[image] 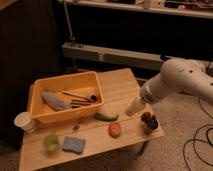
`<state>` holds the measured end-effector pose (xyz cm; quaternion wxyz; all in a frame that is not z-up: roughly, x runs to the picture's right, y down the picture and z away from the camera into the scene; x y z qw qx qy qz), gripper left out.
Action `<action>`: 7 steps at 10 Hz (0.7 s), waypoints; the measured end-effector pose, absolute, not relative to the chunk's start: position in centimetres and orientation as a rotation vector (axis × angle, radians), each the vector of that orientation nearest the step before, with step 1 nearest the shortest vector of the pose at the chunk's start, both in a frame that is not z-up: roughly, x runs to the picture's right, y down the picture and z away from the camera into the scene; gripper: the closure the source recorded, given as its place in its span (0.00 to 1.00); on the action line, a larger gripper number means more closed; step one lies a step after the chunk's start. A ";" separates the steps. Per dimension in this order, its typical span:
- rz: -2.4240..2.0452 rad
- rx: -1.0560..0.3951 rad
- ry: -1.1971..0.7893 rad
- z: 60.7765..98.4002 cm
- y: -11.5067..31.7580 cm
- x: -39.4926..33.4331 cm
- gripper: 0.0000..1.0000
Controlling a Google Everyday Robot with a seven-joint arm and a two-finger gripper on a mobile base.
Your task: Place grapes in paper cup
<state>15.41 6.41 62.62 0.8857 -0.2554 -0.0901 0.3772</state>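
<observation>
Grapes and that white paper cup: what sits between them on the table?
In the camera view: an orange-red fruit, a green vegetable and the yellow bin's front edge. The gripper hovers just left of the grapes.

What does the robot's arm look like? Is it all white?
Mostly, yes. The robot's arm is smooth, creamy white and chunky, with fat rounded joints. It narrows to a pale beige gripper, which is over the wooden table, near the dark purple grapes. Small dark dots but no cables show on it.
</observation>
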 end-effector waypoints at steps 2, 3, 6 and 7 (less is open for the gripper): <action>0.896 -0.550 -0.105 62.7 10.1 19.9 0.20; 0.930 -0.564 -0.077 63.3 11.6 21.1 0.20; 0.969 -0.608 -0.026 65.2 14.4 22.9 0.20; 0.962 -0.626 -0.007 66.1 14.4 22.5 0.20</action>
